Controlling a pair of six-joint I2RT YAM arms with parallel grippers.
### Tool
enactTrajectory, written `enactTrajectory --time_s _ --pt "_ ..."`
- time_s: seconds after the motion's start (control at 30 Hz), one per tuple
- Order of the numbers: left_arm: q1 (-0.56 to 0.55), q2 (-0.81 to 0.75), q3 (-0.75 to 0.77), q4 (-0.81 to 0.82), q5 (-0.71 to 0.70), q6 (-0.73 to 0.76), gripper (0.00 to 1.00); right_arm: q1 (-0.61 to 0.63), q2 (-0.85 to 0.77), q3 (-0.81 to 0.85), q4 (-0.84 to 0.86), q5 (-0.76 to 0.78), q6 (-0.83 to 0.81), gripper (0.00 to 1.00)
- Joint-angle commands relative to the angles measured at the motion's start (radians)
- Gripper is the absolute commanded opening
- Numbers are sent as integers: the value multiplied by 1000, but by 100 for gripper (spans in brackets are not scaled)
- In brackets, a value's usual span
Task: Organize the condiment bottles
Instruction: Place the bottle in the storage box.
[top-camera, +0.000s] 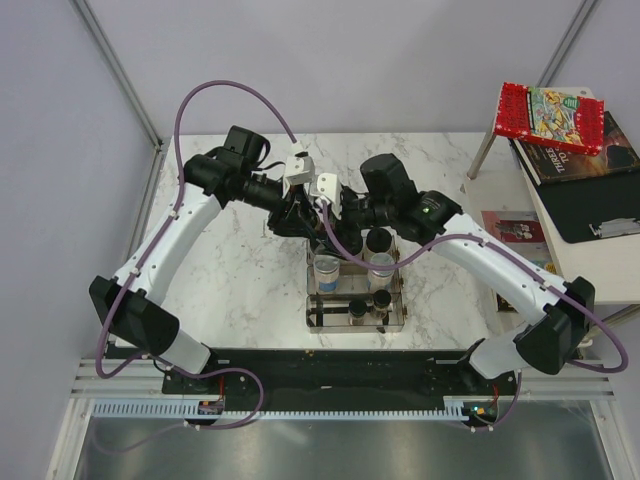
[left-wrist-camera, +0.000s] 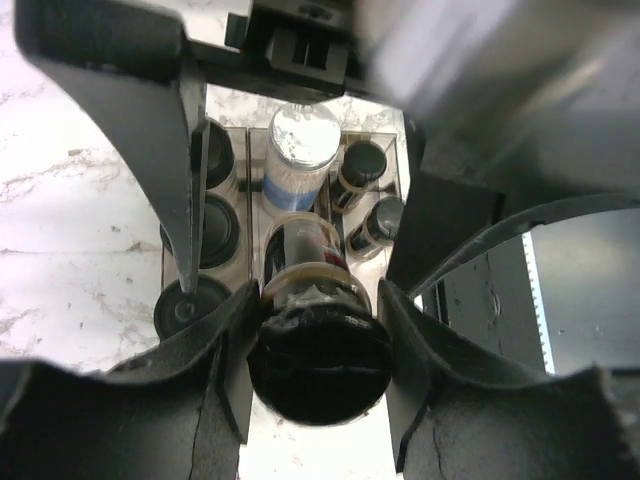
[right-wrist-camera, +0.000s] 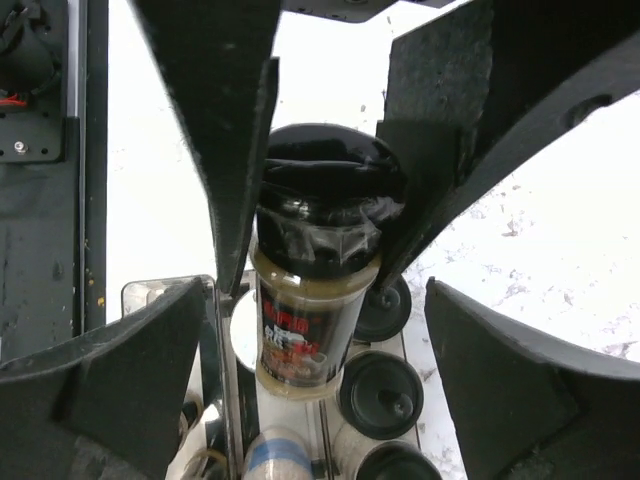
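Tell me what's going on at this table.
Both arms meet over the clear three-compartment rack with black bars. The left gripper is clamped on the black lid of a wide, beige-filled jar at the rack's middle compartment. I cannot tell whether the jar is seated. The right gripper is open, its fingers flanking that jar without touching it. A silver-capped, blue-labelled bottle and other dark-capped bottles already stand in the rack.

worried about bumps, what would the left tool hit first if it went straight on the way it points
The left tool is shut on the black-lidded jar, so the jar's base leads. It would probably meet the rack first, in its middle compartment, short of the silver-capped bottle; depth is unclear.
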Motion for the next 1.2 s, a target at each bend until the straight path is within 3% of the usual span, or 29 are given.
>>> enactTrajectory --time_s 0.0,0.23,0.37,0.43,0.63,0.97,1.17 --pt "1 -1 -6 -7 8 28 2 -5 -67 5 36 0 9 98" --pt "-12 -12 -73 -9 -51 61 2 -67 -180 12 -65 37 -77 98" --pt "-64 -21 -156 -9 -149 90 2 -190 -254 5 -77 32 -94 98" --pt "-75 -25 -176 -7 -153 94 2 -245 -292 -7 -48 18 -71 98" --pt "-128 -30 -253 34 -189 85 2 -354 -351 -149 162 294 82 98" --pt "-159 -117 -296 88 -225 62 2 -422 -345 -194 223 264 162 98" --pt "-277 -176 -406 186 -459 33 2 -437 -343 -209 232 256 167 98"
